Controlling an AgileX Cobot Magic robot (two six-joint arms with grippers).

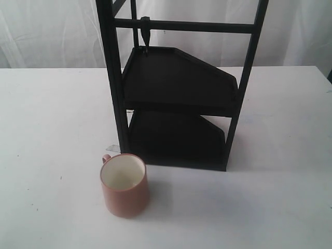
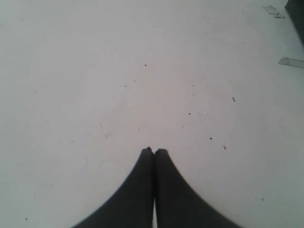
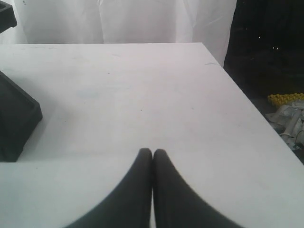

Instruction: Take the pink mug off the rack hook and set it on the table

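While the white table (image 1: 46, 119) fills most of the exterior view, the black rack (image 1: 176, 83) stands on it about midway between the left and right edges, closer to the far edge than to the near one. It has two dark angled shelves, one above the other, and a crossbar on top. The pink mug (image 1: 124, 185) stands upright on the table, just in front of the rack's left front leg and toward the near edge. Its mouth is up, the cream inside shows, and its thin handle points to the back left, past the rack's left side. The rack hook (image 1: 145, 33), a short black peg, hangs from the crossbar well above the mug and carries nothing. The left pincer (image 2: 154, 151) has its two dark fingers pressed together with nothing between them, over bare speckled table. The right pincer (image 3: 152, 151) is pressed together too and holds nothing, over the table near one of its edges.
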